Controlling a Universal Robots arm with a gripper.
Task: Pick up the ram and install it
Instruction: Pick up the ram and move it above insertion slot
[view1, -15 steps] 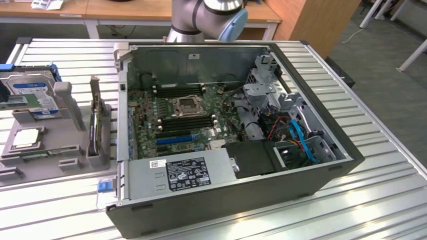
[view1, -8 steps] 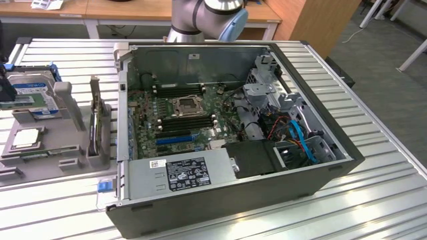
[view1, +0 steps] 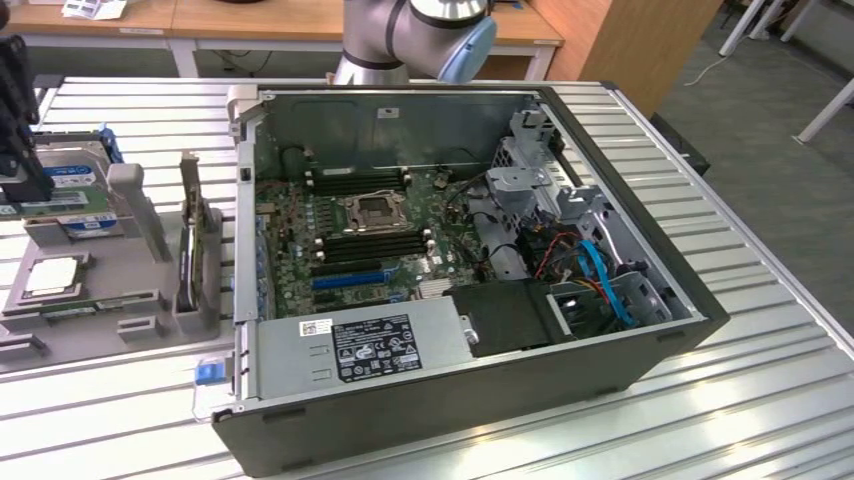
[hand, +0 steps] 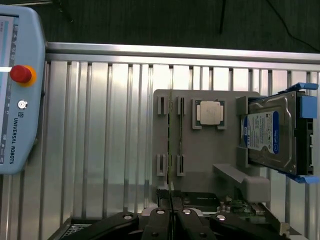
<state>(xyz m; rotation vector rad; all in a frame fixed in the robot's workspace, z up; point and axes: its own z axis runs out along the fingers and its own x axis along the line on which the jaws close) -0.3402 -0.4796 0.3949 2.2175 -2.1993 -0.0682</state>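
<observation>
Wrist view, thin green ram (hand: 170, 135) edge-on, grey holder (hand: 200, 150)

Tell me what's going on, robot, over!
Tool shut on a ram stick, over the tray. Ram on edge above its tray clips, picked up. CPU and drive beside it, apart.

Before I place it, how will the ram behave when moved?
Probably stiff and light: the ram looks like a thin, flat board held on edge above the grey tray. Likely to tip over if set down unsupported, since it is so narrow.
</observation>
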